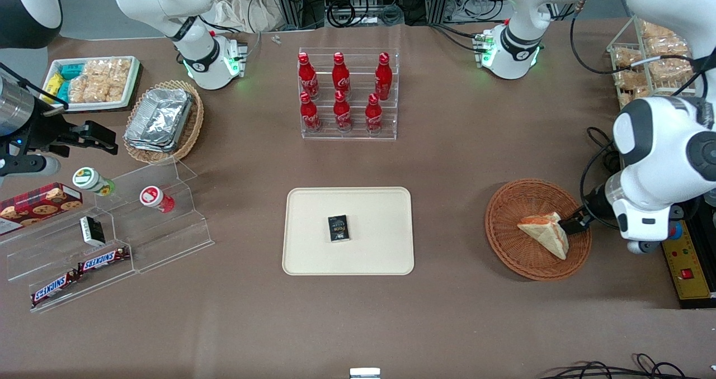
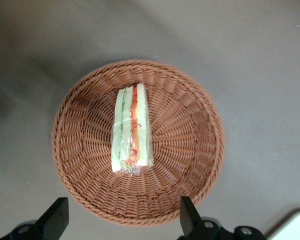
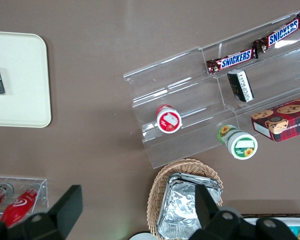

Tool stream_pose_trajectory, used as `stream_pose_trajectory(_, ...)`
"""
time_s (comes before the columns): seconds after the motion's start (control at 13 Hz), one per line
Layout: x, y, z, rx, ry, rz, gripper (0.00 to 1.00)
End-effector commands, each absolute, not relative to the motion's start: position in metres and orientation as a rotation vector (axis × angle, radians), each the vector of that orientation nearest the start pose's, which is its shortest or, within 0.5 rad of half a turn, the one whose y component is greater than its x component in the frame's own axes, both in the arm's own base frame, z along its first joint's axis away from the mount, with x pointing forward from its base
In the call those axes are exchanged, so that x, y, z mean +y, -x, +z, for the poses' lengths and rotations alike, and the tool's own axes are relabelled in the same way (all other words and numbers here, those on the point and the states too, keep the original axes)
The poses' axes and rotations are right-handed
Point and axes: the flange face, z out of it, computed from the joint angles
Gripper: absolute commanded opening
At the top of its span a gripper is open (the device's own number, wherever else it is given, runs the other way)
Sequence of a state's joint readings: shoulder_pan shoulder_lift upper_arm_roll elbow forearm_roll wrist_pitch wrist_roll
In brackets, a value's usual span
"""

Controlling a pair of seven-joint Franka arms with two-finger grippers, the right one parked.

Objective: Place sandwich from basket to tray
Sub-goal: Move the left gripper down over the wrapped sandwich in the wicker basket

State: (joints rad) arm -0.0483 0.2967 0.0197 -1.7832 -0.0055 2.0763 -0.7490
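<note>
The sandwich (image 1: 545,232), a wrapped wedge of pale bread with orange and green filling, lies in the reddish-brown wicker basket (image 1: 506,239) toward the working arm's end of the table. In the left wrist view the sandwich (image 2: 132,131) lies across the middle of the basket (image 2: 190,140). My gripper (image 1: 574,223) hangs open well above the basket's rim. The gripper (image 2: 122,220) has its fingers spread wide with nothing between them. The cream tray (image 1: 313,217) lies at the table's middle, and its corner (image 2: 296,227) shows in the wrist view.
A small black packet (image 1: 338,227) lies on the tray. A clear rack of red cola bottles (image 1: 347,94) stands farther from the front camera. A tan basket of foil containers (image 1: 162,121) and a clear stepped shelf (image 1: 168,228) sit toward the parked arm's end. A control box (image 1: 685,267) lies beside the basket.
</note>
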Motion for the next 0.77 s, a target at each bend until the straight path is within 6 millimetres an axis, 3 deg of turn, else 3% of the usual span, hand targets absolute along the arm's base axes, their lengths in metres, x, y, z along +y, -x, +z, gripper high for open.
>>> stream_pose_trajectory(0.0,-0.018,-0.627,0.366,-1.161,2.925,-0.015,1.0)
stream_pose_trajectory(0.31,-0.014,-0.615,0.308,-1.176,2.939,-0.102,1.0)
stream_pose_trajectory(0.69,-0.01,-0.613,0.273,-1.178,2.919,-0.038,1.0)
